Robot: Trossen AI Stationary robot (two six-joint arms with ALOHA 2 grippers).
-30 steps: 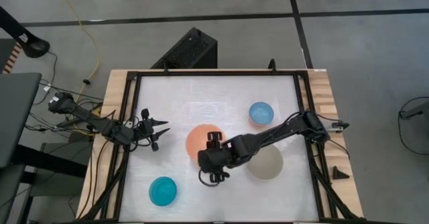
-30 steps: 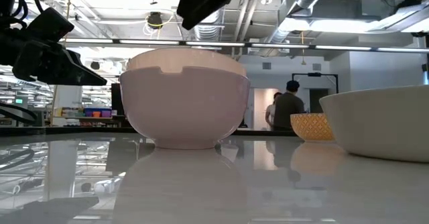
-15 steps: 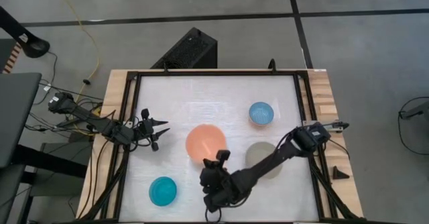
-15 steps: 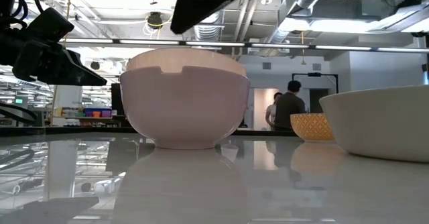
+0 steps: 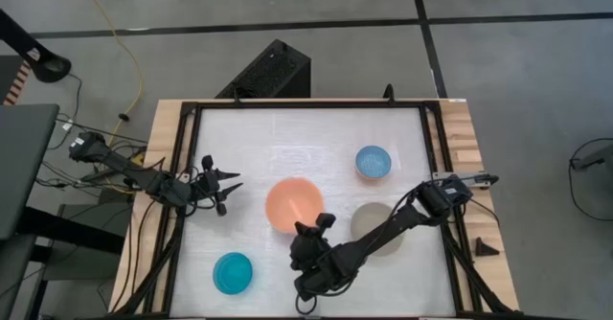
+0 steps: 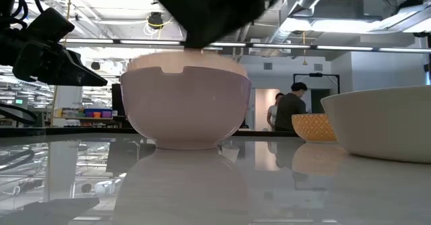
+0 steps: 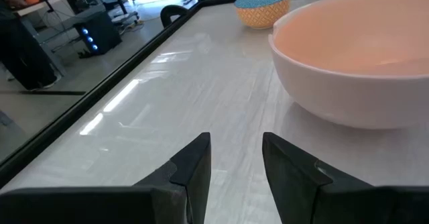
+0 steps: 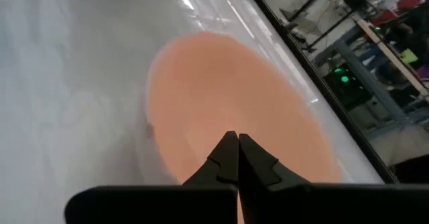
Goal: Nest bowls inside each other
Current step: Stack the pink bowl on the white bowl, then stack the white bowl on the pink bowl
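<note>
The salmon-orange bowl (image 5: 292, 203) stands mid-table on its base. My right gripper (image 5: 322, 222) is shut at that bowl's near rim, pointing toward the far edge, with its tips (image 8: 232, 138) over the bowl's inside. In the low view it (image 6: 202, 40) hangs just over the rim. The grey-beige bowl (image 5: 378, 226) lies partly under the right arm. The light blue bowl (image 5: 373, 162) is at the far right and the cyan bowl (image 5: 233, 272) at the near left. My left gripper (image 5: 233, 181) waits open at the table's left, facing the salmon bowl (image 7: 355, 70). My right gripper's shut fingers (image 8: 221, 160) slant down from the near side over the salmon bowl's near rim (image 6: 195, 50). The fingers themselves hide the rim below them. I cannot tell whether they touch the bowl.
The table has a black frame (image 5: 287, 102) round it and wooden side strips. Bare table top lies between the bowls and along the far side. A person stands in the room beyond the table (image 6: 291, 107).
My right gripper has swung from the salmon bowl's near right toward the table's near edge and gone down. It has turned about and now points toward the far edge, over the bowl's near rim. Its fingers have shut. The bowls have kept their places.
</note>
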